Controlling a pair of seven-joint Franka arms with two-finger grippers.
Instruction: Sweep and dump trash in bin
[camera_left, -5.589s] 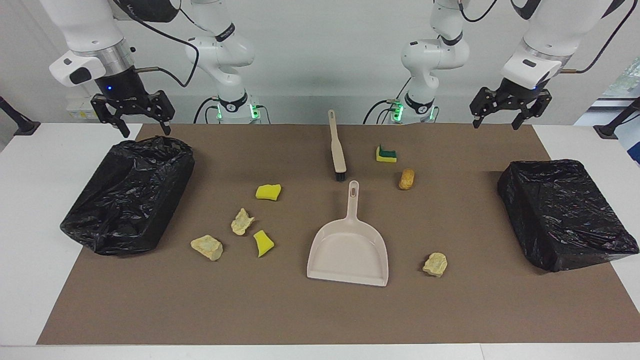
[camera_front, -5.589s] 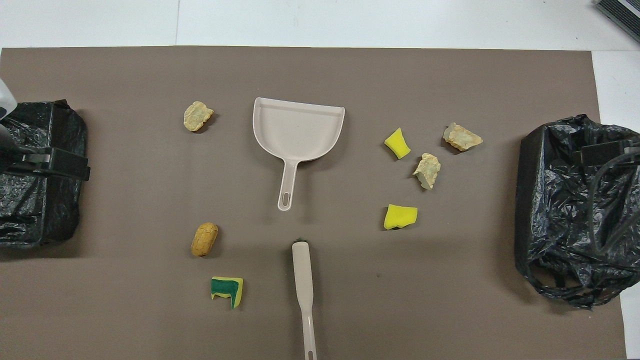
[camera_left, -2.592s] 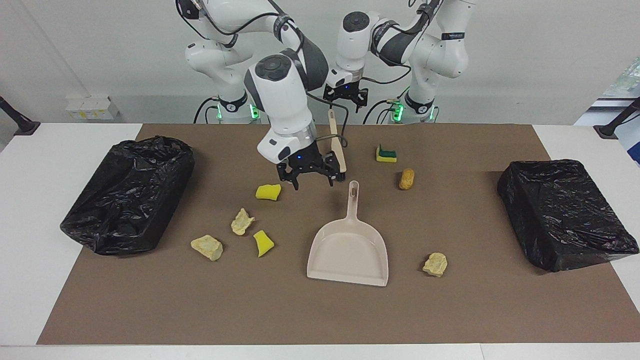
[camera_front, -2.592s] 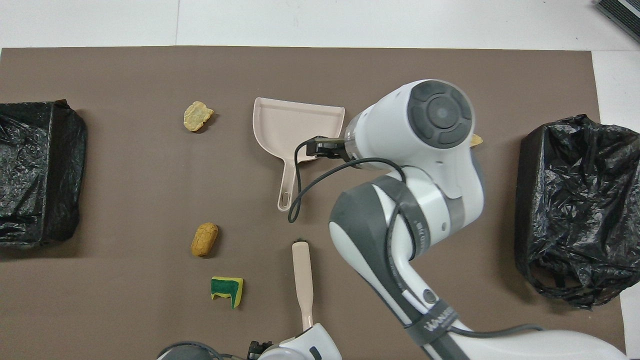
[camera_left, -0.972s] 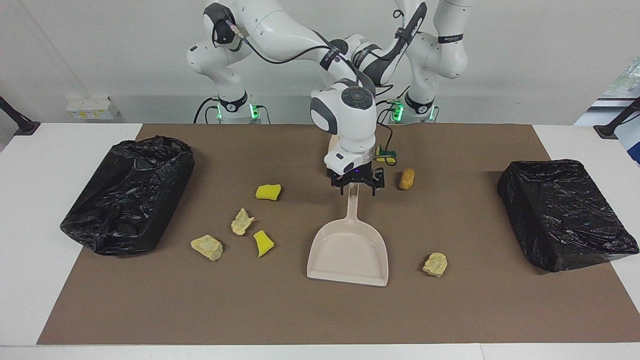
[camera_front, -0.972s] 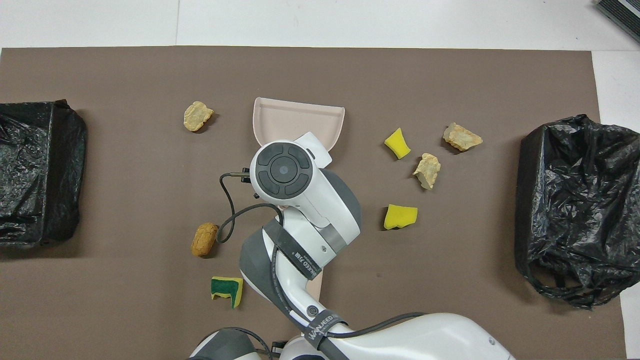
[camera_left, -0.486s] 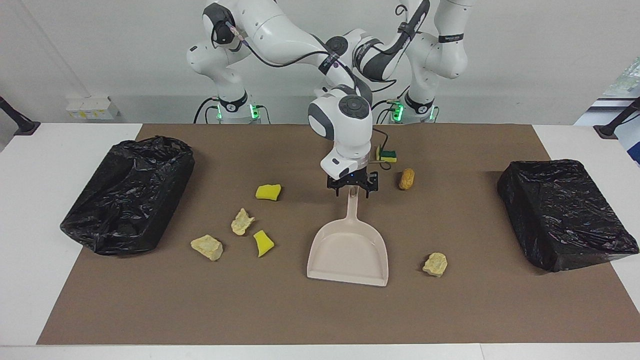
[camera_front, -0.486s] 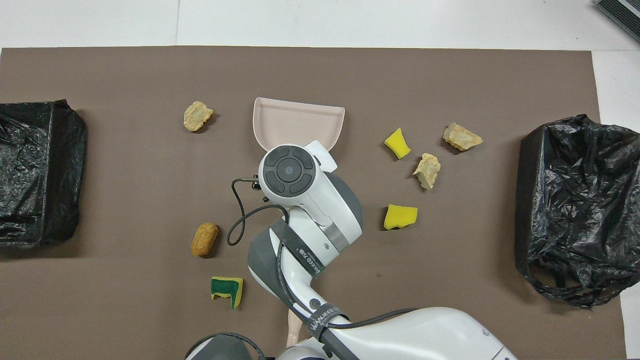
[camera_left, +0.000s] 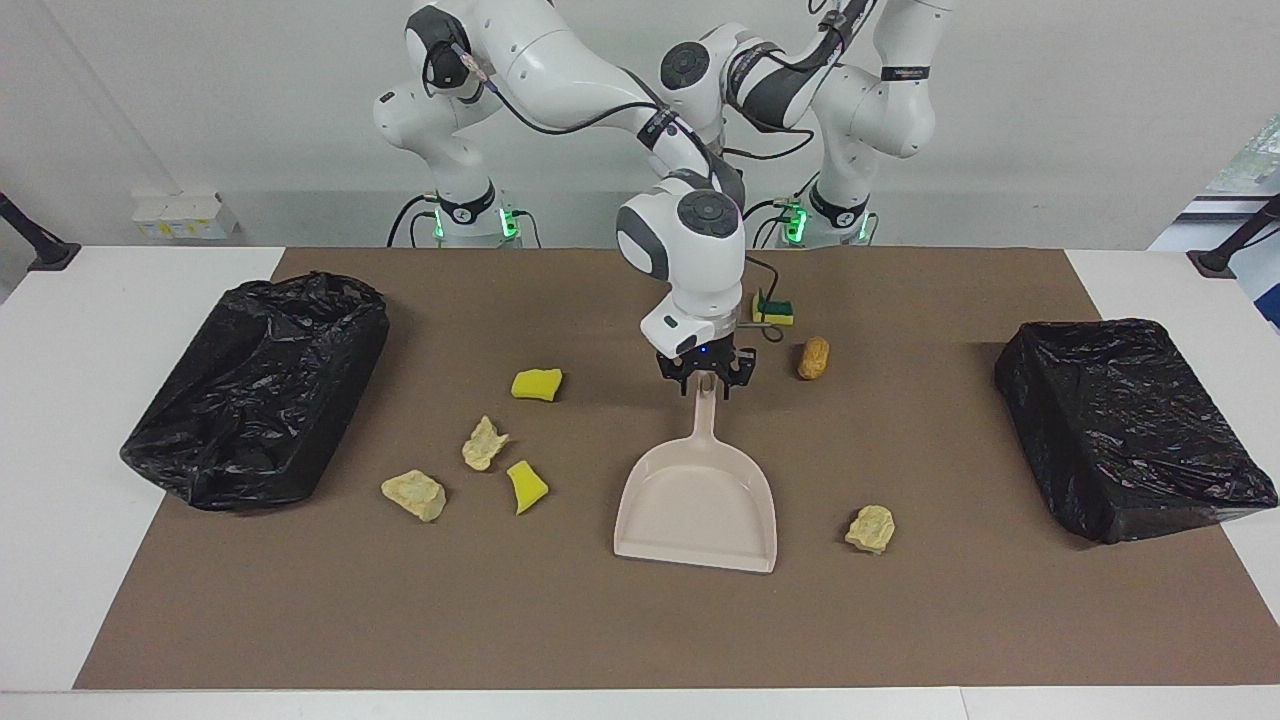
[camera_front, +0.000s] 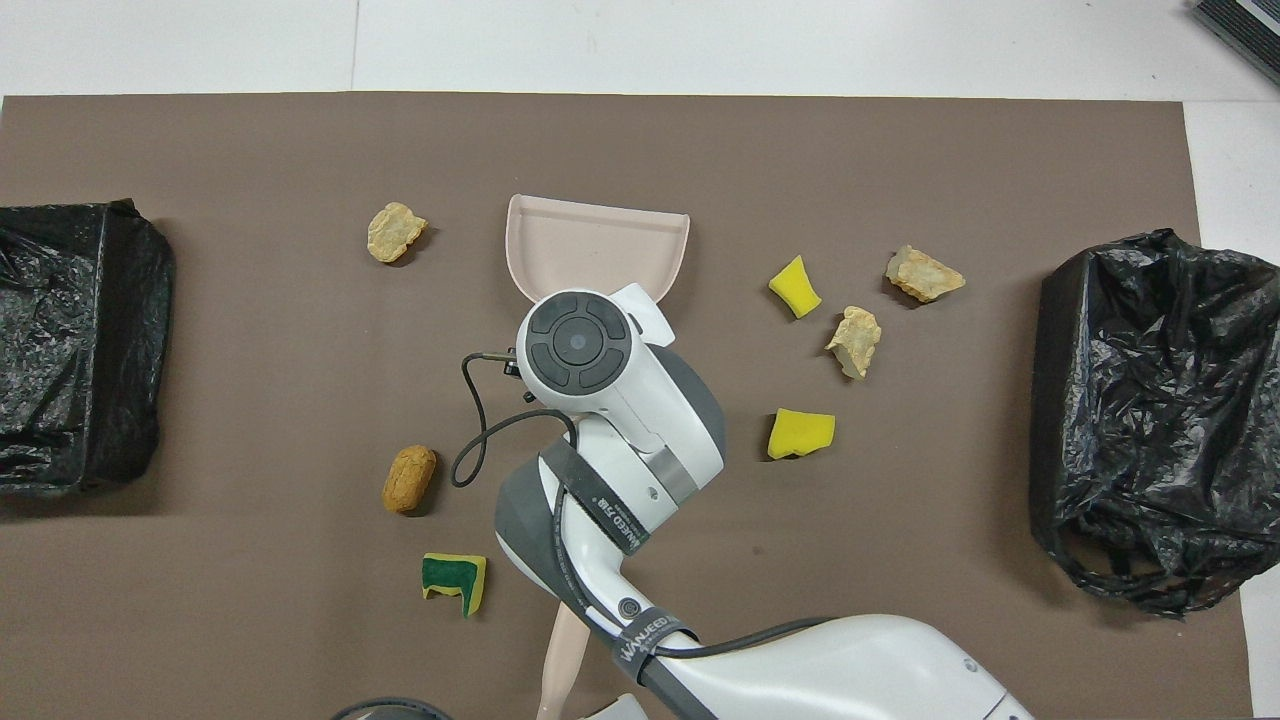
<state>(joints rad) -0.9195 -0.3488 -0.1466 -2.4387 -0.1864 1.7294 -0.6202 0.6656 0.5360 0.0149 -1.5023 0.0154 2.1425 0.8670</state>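
Right gripper (camera_left: 706, 383) is at the dustpan (camera_left: 698, 500) handle's tip, grip unclear; held that far out, it might twist loose.

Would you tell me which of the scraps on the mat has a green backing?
The green-backed sponge piece, the scrap nearest the robots, beside the orange-brown lump. The other sponge pieces show plain yellow, and the crumbly chunks are pale.

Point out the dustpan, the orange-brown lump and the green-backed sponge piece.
dustpan (camera_left: 697, 512), facing view, on the bare floor of its pan.
orange-brown lump (camera_left: 813, 358), facing view, on its middle.
green-backed sponge piece (camera_front: 455, 581), overhead view, on its green top.
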